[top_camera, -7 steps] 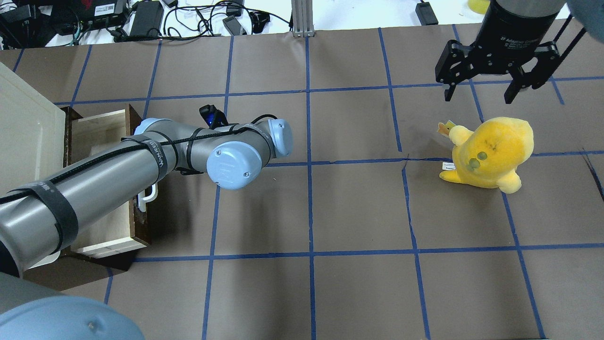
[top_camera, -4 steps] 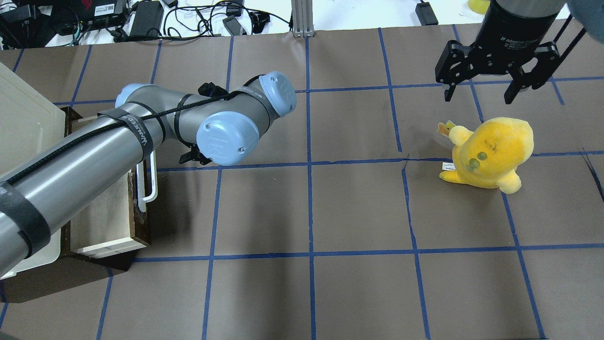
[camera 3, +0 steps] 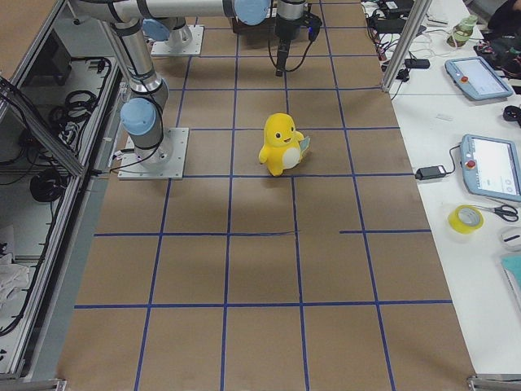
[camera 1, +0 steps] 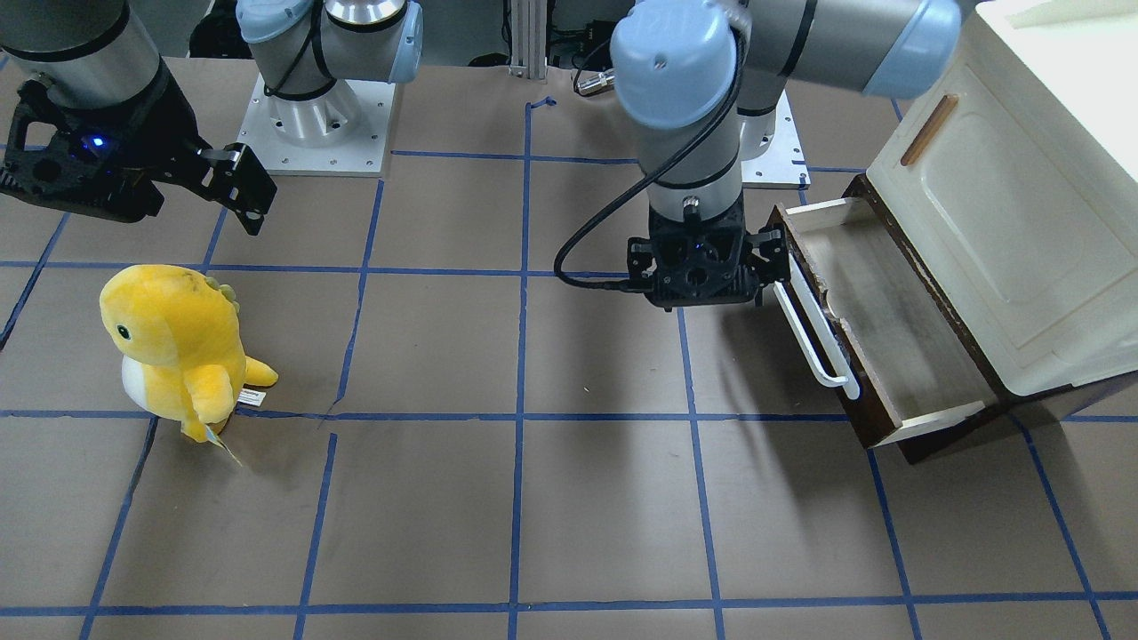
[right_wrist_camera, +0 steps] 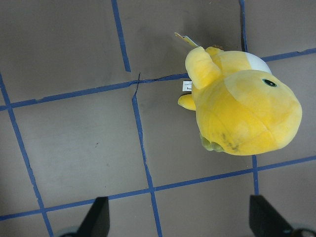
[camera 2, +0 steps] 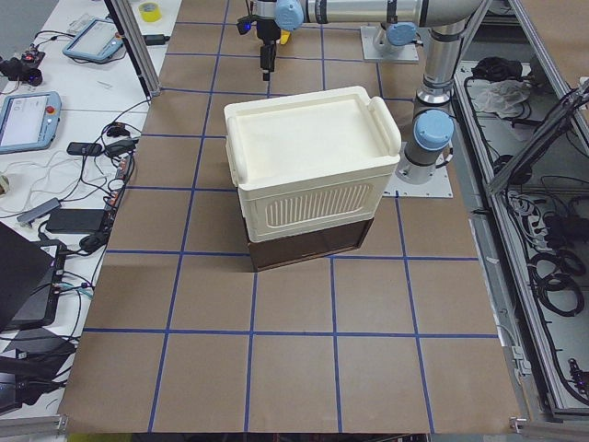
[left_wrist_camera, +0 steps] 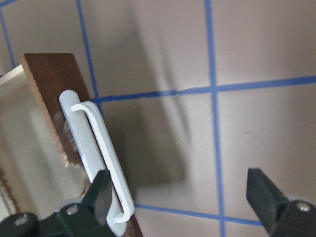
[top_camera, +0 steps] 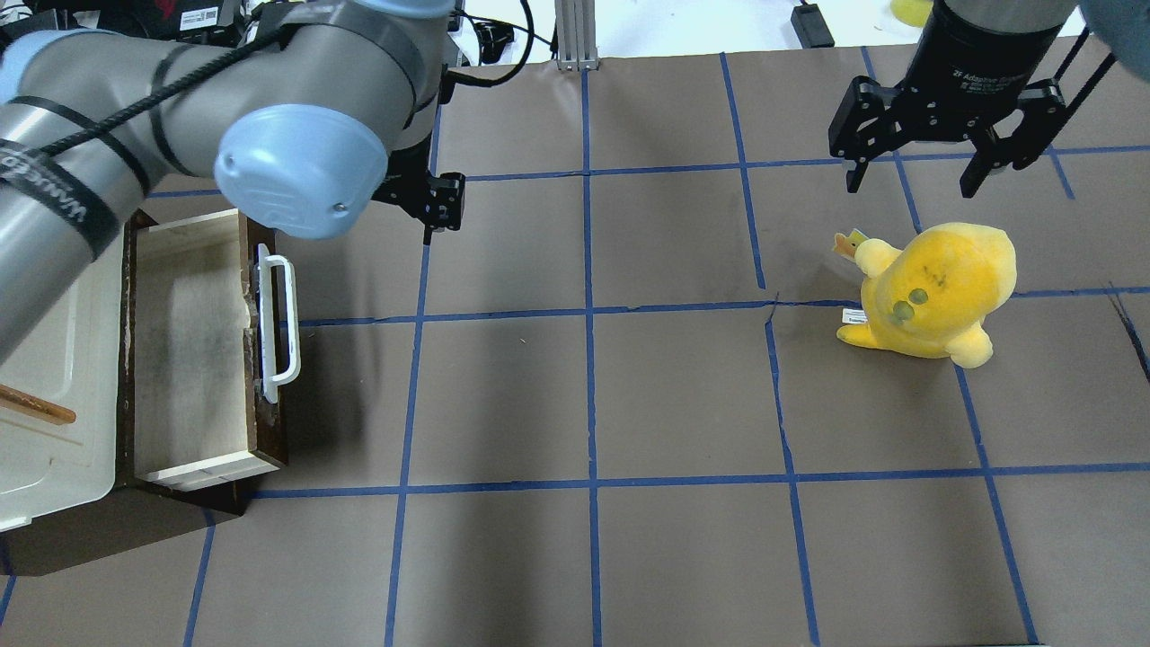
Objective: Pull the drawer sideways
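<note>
Drawer: The shallow drawer with dark brown wooden front, long white bar handle and pale cream floor stands well out of the cream plastic cabinet at my left end of the brown-papered, blue-taped bench.

Left hand: My left hand hovers well above and away from the white bar handle, clear of it. Its fingers are spread wide and hold nothing.

Right hand: My right hand hangs wide open and empty over the bench's far right corner, above the yellow plush dinosaur toy.

Step in hand: I judge the pull itself looks done, the drawer open most of its depth and my left hand off the handle.

Next move: If more travel is wanted, I would bring the open fingers back around the bar and draw straight along the bench toward its middle; otherwise, lift the arm clear.
</note>
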Robot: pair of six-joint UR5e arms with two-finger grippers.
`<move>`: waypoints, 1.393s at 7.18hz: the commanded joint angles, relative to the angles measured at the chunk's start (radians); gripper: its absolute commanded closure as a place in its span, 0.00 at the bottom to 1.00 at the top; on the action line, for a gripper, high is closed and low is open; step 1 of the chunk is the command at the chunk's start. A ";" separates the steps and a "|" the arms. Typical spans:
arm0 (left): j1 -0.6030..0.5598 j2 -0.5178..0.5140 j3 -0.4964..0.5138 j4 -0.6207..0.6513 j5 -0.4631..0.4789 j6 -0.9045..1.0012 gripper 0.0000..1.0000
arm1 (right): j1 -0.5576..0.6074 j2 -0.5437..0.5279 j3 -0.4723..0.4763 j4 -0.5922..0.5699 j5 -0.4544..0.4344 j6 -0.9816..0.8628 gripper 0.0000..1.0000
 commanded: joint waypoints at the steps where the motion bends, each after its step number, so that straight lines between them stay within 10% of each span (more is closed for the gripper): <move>1: 0.103 0.110 -0.001 -0.005 -0.222 0.023 0.00 | 0.000 0.000 0.000 0.000 0.000 0.000 0.00; 10: 0.131 0.196 -0.017 -0.052 -0.235 0.069 0.00 | 0.000 0.000 0.000 0.000 0.000 0.000 0.00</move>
